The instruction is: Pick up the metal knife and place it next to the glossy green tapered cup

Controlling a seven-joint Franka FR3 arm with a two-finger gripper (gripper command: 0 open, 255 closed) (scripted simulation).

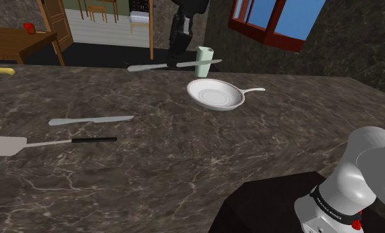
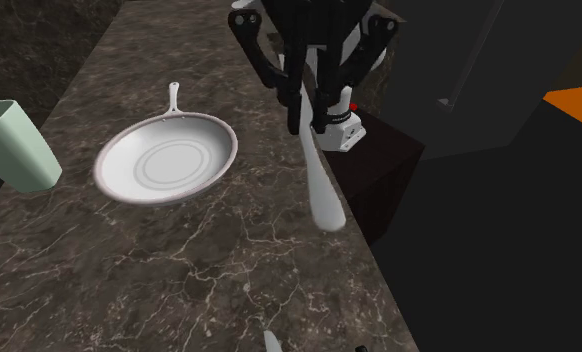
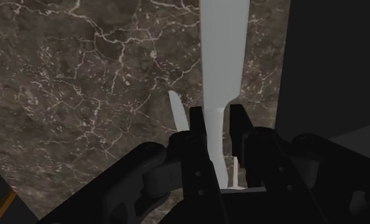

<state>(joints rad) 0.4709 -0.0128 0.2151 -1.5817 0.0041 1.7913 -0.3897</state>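
A: What's the end effector (image 3: 217,116) doing?
B: It's closed on the pale knife (image 3: 223,51), fingers (image 3: 196,130) clasping its narrow part. The wider end sticks out ahead, clear of the tabletop (image 2: 179,270).
A: And the target?
B: In the second exterior view it's leftward: first the pan (image 2: 164,160), then the green cup (image 2: 14,145), close together. The knife's length lies crosswise to that path.

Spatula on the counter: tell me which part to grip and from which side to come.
Take the spatula by its black handle, coming straight down with fingers across its width: it lies flat on the counter, and the handle is narrower than the grey blade. The hand holds the knife now.
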